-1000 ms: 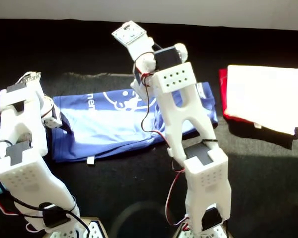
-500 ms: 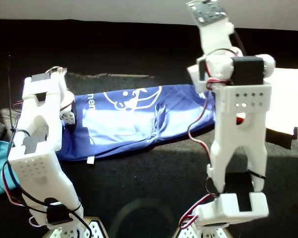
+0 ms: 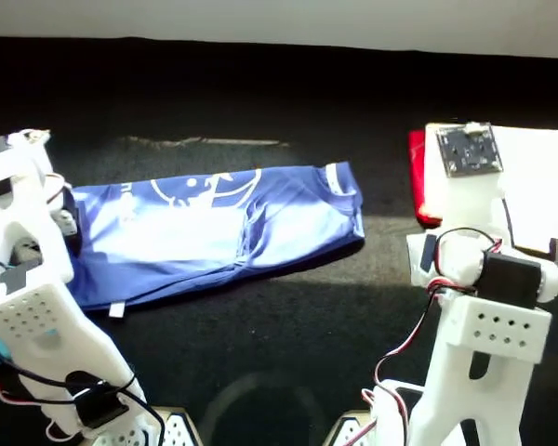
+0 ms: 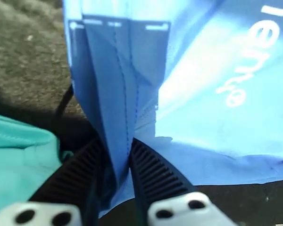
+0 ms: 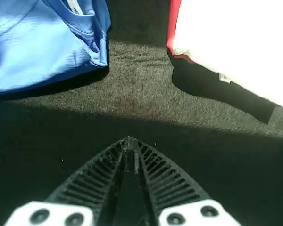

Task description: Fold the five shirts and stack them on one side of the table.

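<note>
The blue shirt (image 3: 214,228) lies in a long folded band across the worktop (image 3: 288,316), one end pinched by the left end effector (image 4: 117,155). A folded white shirt (image 3: 535,177) tops a red shirt (image 3: 416,177) at the right.

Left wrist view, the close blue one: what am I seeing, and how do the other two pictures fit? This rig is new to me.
Two white robot arms sit at a dark table. The high view looks down on both; each wrist view comes from a camera on one arm, looking along its black gripper. Here the left gripper is shut on an edge of the blue shirt, a teal shirt beside it. The right gripper is shut, empty, above the table. Nearby, a folded white shirt lies on a red shirt.
</note>
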### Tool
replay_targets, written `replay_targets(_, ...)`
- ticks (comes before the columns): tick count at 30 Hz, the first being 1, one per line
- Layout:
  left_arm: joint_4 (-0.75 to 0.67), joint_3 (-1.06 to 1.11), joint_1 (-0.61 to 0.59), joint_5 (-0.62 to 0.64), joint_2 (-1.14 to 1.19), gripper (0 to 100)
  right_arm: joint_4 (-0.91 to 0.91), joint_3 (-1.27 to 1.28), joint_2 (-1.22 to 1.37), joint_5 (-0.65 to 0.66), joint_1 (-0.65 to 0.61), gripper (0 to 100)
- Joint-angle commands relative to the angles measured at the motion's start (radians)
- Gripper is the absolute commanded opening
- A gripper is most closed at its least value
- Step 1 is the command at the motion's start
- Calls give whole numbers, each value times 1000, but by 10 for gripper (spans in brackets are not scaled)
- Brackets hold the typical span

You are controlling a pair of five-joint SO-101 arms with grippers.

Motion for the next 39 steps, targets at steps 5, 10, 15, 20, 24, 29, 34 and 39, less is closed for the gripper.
replay_targets(5, 143, -128, 35, -29, -12, 9, -343, 418, -16, -3, 54, 7)
replay_targets(10, 157, -124, 177, -11, -36, 9, -621, 694, -18, -5, 62, 7)
replay_targets(15, 164, -70, 355, 25, -216, 9, -846, 909, -16, -5, 90, 7)
replay_targets(20, 161, 54, 598, 25, -437, 9, -929, 998, -18, -5, 101, 7)
replay_targets(24, 157, 87, 768, 25, -519, 9, -932, 998, -18, -6, 97, 7)
replay_targets(29, 127, 87, 914, 25, -526, 9, -932, 998, -18, -6, 97, 7)
replay_targets(34, 21, 88, 1043, 26, -524, 9, -944, 998, -18, -63, 99, 7)
replay_targets(39, -137, 97, 1076, 23, -473, 9, -946, 1000, -18, -66, 99, 7)
